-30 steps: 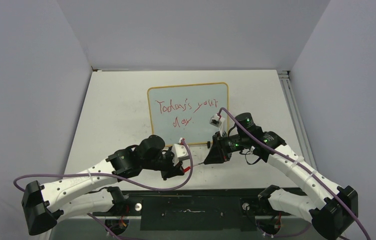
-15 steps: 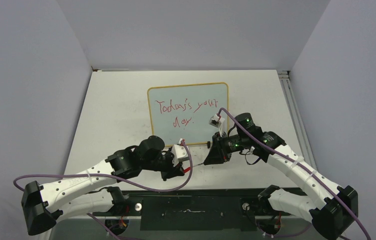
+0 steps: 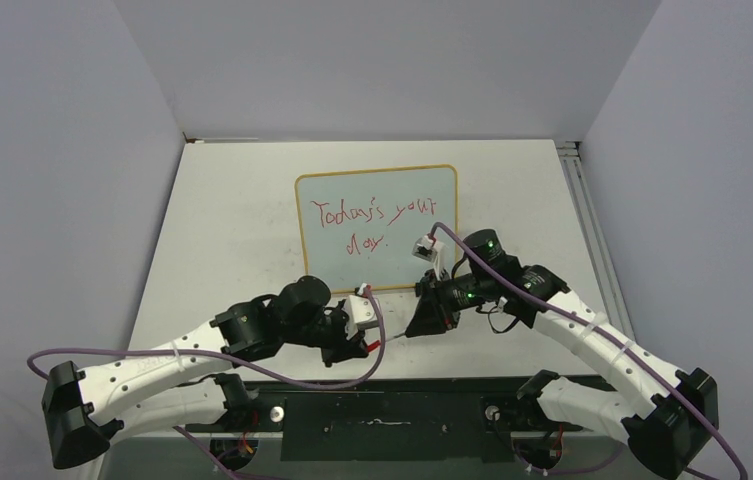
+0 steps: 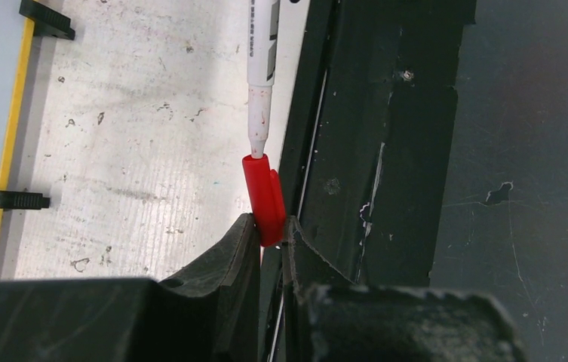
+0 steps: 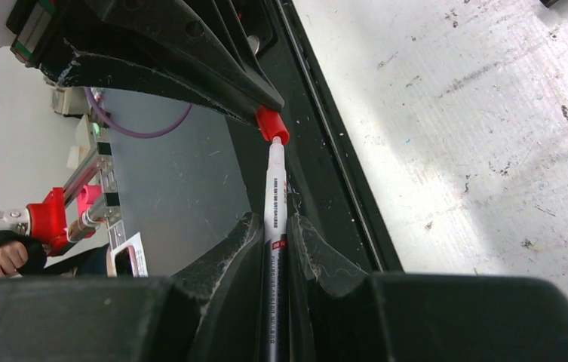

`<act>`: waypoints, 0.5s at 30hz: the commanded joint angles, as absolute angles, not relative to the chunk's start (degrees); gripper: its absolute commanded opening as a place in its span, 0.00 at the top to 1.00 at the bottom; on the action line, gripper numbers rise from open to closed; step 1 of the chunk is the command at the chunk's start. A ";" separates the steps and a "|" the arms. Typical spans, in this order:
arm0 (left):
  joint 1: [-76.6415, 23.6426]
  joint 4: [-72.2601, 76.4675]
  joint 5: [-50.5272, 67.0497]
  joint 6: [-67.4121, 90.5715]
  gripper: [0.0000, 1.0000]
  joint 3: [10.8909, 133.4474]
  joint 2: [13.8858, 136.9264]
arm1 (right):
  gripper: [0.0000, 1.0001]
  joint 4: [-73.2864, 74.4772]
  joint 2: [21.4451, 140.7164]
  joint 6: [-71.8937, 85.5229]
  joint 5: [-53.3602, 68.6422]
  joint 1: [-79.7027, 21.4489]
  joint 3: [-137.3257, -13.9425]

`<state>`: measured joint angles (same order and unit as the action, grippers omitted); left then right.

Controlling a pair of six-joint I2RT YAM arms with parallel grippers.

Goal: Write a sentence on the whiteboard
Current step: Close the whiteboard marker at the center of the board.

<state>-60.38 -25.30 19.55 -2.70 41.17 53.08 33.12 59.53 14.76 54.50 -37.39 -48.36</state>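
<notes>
The whiteboard [image 3: 376, 200] lies flat mid-table, wood-framed, with the red sentence [image 3: 372, 215] in two lines on it. My left gripper [image 4: 271, 235] is shut on a red marker cap [image 4: 264, 197]. My right gripper [image 5: 274, 226] is shut on the white marker [image 5: 274, 196]. The marker's tip sits at the mouth of the cap, the two lined up end to end over the table's near edge. In the top view the left gripper [image 3: 372, 343] and right gripper [image 3: 412, 328] face each other just below the board, with the marker [image 3: 395, 334] between them.
A black rail [image 3: 392, 385] runs along the near edge under the grippers. Two black clip feet [image 4: 16, 200] stick out from the board's yellow frame [image 4: 9, 136]. Purple cables [image 3: 252, 360] trail from both wrists. Grey walls close in the table on three sides.
Both grippers have shifted slightly toward the near edge, keeping the marker tip at the cap. The board has not moved.
</notes>
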 commanded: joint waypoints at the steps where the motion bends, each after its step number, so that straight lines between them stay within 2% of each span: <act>1: -62.45 -23.25 18.19 -3.67 1.00 41.38 51.58 | 0.95 31.38 60.18 13.63 57.21 -38.85 -48.44; 15: -67.54 -23.60 14.26 -3.83 1.00 41.20 48.46 | 0.95 34.72 60.39 14.07 59.88 -41.07 -49.39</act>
<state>-67.11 -27.42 15.40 -3.14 40.21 49.89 34.22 60.88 14.52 57.06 -40.03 -48.34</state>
